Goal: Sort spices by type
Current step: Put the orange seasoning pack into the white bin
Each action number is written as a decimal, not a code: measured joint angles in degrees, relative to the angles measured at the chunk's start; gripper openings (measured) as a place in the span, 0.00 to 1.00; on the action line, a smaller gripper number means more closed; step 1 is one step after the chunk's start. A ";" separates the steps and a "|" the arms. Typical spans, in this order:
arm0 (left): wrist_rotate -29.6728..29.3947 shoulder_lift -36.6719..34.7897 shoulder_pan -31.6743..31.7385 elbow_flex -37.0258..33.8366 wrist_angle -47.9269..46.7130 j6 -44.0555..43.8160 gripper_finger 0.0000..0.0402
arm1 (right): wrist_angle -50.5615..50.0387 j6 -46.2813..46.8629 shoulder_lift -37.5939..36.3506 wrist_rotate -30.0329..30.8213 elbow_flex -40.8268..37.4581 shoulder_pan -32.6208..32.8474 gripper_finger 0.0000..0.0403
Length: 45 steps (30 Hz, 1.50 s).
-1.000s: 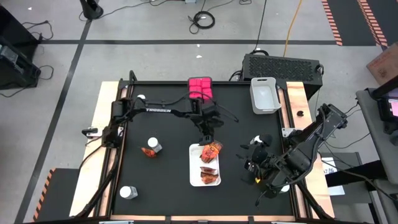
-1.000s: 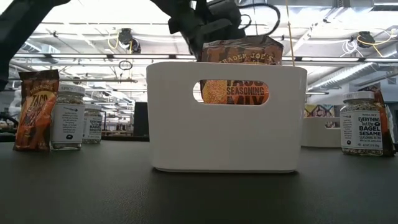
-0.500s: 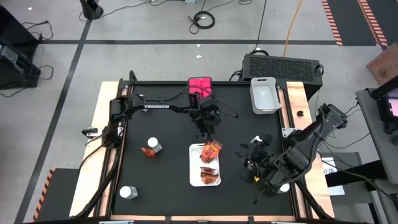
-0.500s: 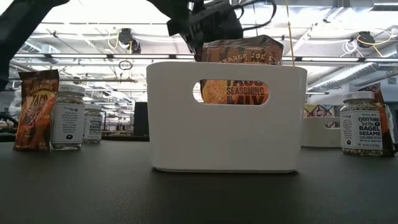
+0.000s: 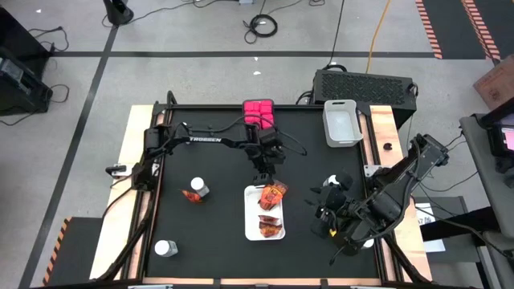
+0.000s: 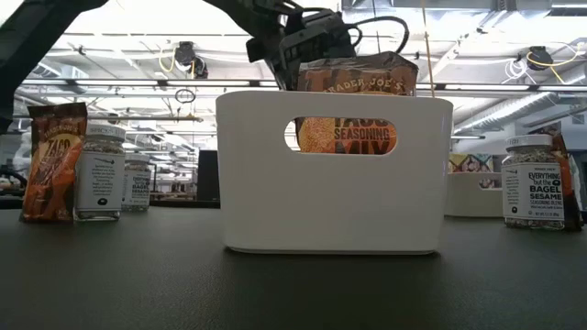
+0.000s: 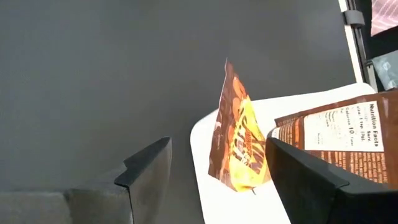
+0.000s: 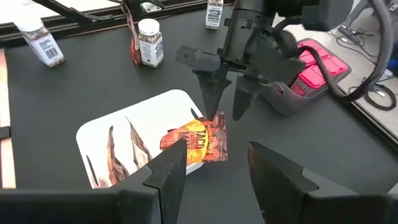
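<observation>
**Packet left standing at the tray's edge may tip out**

The left pincer (image 8: 225,93) hangs in the upper middle of the right wrist view, just above the tray's far end; its two fingers are spread apart and hold nothing. Directly under it, a red-orange packet (image 8: 198,142) stands on its edge at the rim of the white tray (image 5: 252,226), and it seems to lean partly over that rim. I judge this the main risk: the packet is light and crinkly, so a small brush from a finger could push it onto the table (image 5: 209,225). Two more packets lie lower in the same tray.

Further out, in the high view, one packet (image 5: 191,195) is left of the tray beside a jar (image 5: 198,186), and another jar (image 5: 164,248) sits at lower left. The pink boxes (image 5: 259,112) are at upper centre.

The right pincer (image 5: 328,217), open and empty, waits at the right of the tray.
</observation>
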 joint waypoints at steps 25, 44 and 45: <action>-3.82 2.01 -2.99 -0.07 1.98 -0.02 0.18 | 1.17 1.50 0.00 0.00 0.00 0.93 0.41; -7.78 -6.70 -11.33 -0.07 1.18 -7.33 0.00 | -0.53 4.67 0.00 0.00 0.00 4.21 0.41; -8.24 -6.71 -12.41 -0.07 0.54 -7.46 0.00 | -0.49 4.90 0.00 0.00 0.00 4.51 0.41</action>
